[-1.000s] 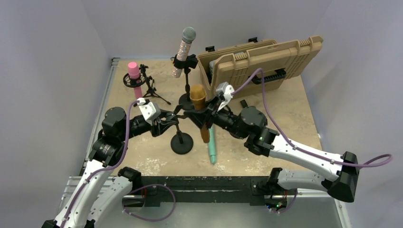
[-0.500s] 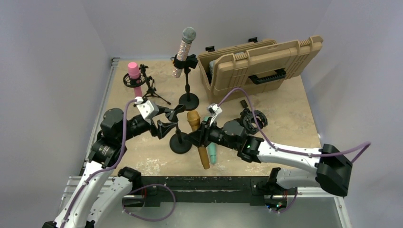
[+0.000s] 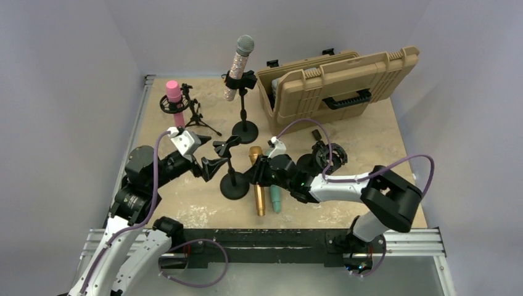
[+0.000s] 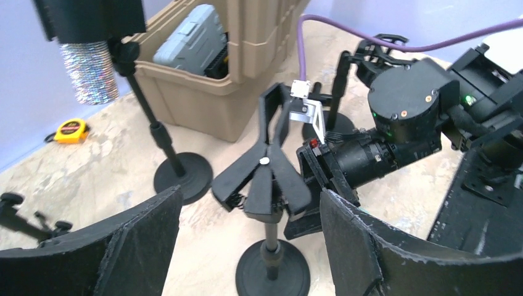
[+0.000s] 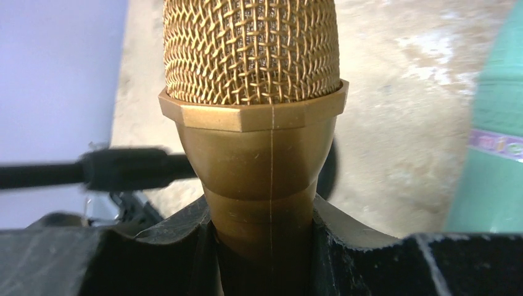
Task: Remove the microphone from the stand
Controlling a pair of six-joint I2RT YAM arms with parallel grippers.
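Right gripper [image 5: 265,243] is clenching the gold microphone [image 5: 251,92] by its neck, just below the mesh head, clear of the stand [image 3: 234,184] beside it. A teal microphone [image 3: 275,200] is lying alongside. Left gripper [image 3: 216,156] is gaping wide, with the stand's clip just ahead.

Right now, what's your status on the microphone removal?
Left gripper open by the empty stand. Right gripper shut on gold microphone, off the stand, low beside teal microphone. Nothing blocking.
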